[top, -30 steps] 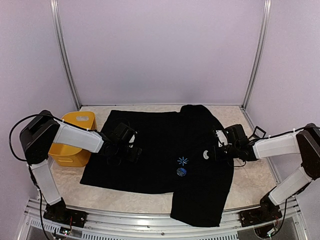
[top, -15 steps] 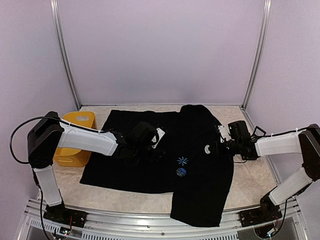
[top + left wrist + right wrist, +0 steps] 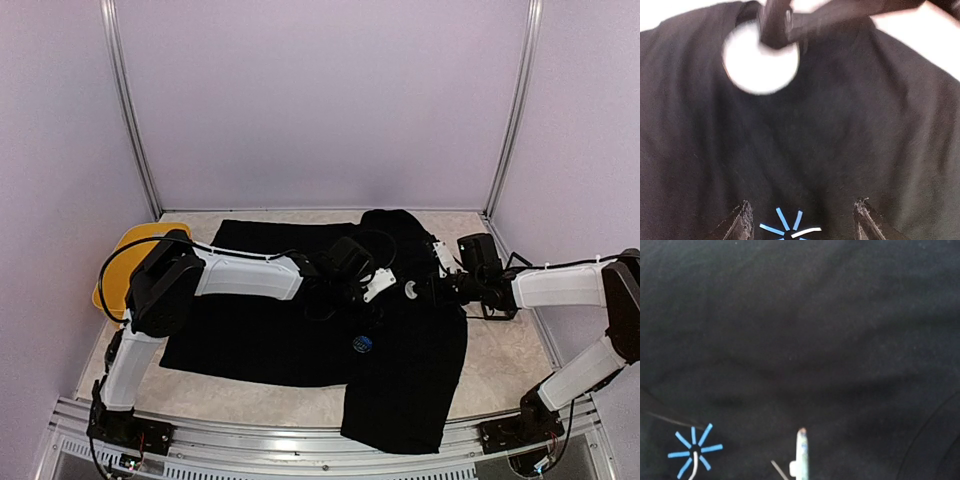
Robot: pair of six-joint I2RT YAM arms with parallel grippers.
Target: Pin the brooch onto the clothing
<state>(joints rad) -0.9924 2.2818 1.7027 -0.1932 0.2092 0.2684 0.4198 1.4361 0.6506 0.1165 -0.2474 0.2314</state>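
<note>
Overhead, the black T-shirt [image 3: 260, 330] lay spread on the tabletop [image 3: 505, 350]. The left arm stretched across it, w/ the left end effector [image 3: 375, 288] over the chest area. The right end effector [image 3: 428, 287], just beside it, was pinched shut on the brooch [image 3: 410, 290], a small white disc. A small blue round spot [image 3: 362, 344] sat on the shirt nearer the front, and a yellow bin [image 3: 122, 250] stood behind the left arm. Left wrist cam: its fingers [image 3: 742, 222] stood apart, gripping nothing, w/ the light-blue starburst mark [image 3: 787, 227] on the cloth btwn them. Ahead, dark fingertips [image 3: 777, 25] held the blurred white disc by its upper edge. Right wrist cam: the brooch showed edge-on as a thin sliver at the bottom, a fine pin wire [image 3: 779, 468] beside it, and black fabric filled the rest. Whether the brooch touched the cloth couldn't be told.
</note>
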